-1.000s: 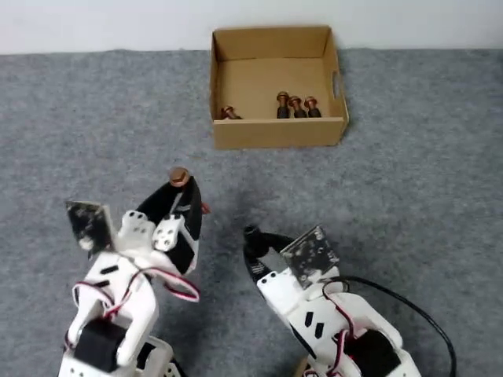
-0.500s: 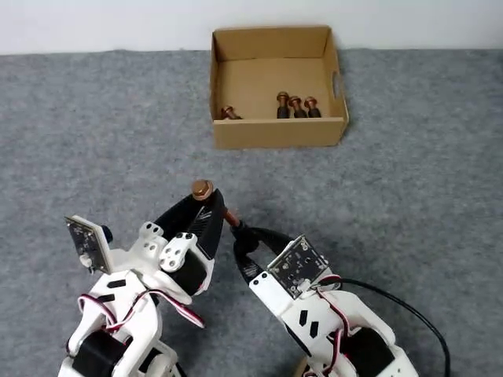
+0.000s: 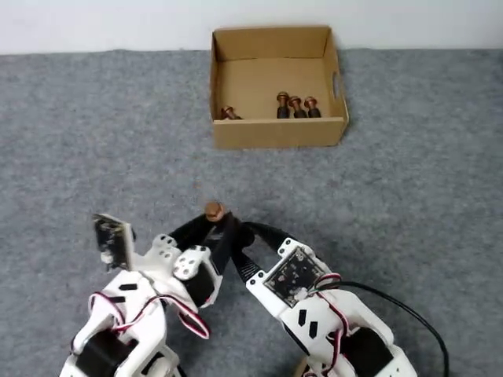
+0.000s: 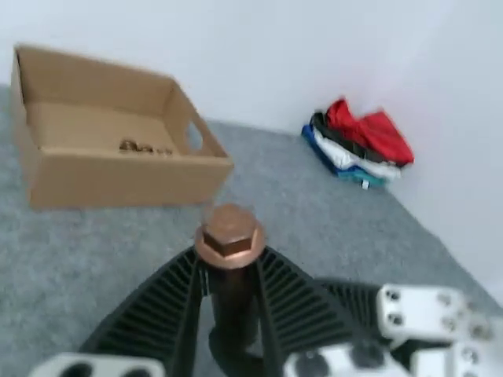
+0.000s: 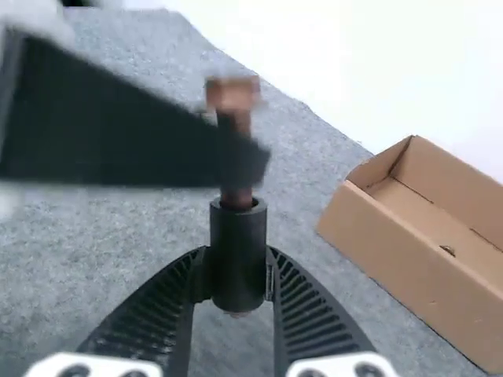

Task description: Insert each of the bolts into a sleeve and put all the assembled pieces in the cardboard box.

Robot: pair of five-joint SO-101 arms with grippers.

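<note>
The left gripper (image 4: 230, 271) pinches a copper-coloured bolt (image 4: 229, 236) by its shank, and the hexagonal head stands clear above the fingers. The right gripper (image 5: 236, 267) is pressed onto a black sleeve (image 5: 236, 251), held upright between its ribbed fingers. From the right wrist, the bolt (image 5: 232, 94) hangs directly over the sleeve and its shank meets the sleeve's open top. From above, the 2 grippers touch side by side, the left gripper (image 3: 222, 228) with the bolt head (image 3: 214, 210) on top of it and the right gripper (image 3: 245, 234) just beside it.

The cardboard box (image 3: 279, 133) sits well ahead of both grippers on the grey carpet (image 3: 94, 141) and holds 4 assembled pieces (image 3: 295, 106): 3 upright in a row and 1 lying apart. A pile of clothes (image 4: 357, 145) lies past the box by the wall.

1 second ago the grippers were apart. Since then the left one has carried the bolt across and back toward the arm bases, closing on the right. The box and its 4 pieces have not moved.
</note>
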